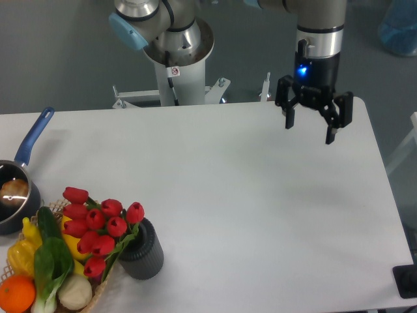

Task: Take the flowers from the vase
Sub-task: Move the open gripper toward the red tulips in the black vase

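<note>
Nearest the camera, at the front left of the white surface (247, 195), a wicker basket (99, 291) holds an orange (15, 293), a leafy green vegetable (49, 267), a pale round bulb (74, 291), a dark cucumber (47, 223) and yellow pieces that may be peppers, though they are partly hidden. Just beside the basket, on its right, stands the vase (142, 251), dark grey and ribbed, upright. The flowers (98, 226) sit in it, their stems in its mouth and the red buds leaning left over the basket's contents. Farther back at the left edge rests a saucepan (14, 195) with a blue handle pointing away. Well apart from all this, over the far right part of the surface, the gripper (309, 124) hangs in the air with its jaws spread wide and nothing between them.
</note>
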`<control>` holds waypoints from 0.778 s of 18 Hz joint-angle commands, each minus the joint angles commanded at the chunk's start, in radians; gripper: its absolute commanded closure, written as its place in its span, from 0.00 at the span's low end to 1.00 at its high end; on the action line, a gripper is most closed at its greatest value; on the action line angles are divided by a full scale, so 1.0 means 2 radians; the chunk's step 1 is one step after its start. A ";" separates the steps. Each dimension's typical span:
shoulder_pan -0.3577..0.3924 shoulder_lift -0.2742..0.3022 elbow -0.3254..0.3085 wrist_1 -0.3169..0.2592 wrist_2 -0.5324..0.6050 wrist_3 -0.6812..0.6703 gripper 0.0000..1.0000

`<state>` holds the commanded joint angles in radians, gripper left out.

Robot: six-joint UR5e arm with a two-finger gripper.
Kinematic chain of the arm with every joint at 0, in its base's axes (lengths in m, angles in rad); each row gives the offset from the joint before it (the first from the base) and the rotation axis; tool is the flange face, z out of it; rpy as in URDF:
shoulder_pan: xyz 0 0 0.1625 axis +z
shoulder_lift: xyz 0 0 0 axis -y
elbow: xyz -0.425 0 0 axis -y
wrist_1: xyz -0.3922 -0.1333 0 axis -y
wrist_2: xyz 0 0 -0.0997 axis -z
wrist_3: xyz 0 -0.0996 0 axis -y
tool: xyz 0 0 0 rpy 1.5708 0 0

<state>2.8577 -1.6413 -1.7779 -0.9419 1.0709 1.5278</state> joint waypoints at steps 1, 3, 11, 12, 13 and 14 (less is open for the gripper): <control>-0.001 0.000 -0.001 -0.001 0.000 0.000 0.00; -0.007 -0.004 -0.001 -0.002 -0.001 -0.002 0.00; -0.064 -0.043 0.000 0.000 0.000 -0.058 0.00; -0.066 -0.044 0.001 0.000 -0.002 -0.059 0.00; -0.070 -0.047 0.001 0.000 -0.007 -0.059 0.00; -0.074 -0.051 0.001 0.000 -0.016 -0.060 0.00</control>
<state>2.7106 -1.7440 -1.7763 -0.9419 1.0387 1.4082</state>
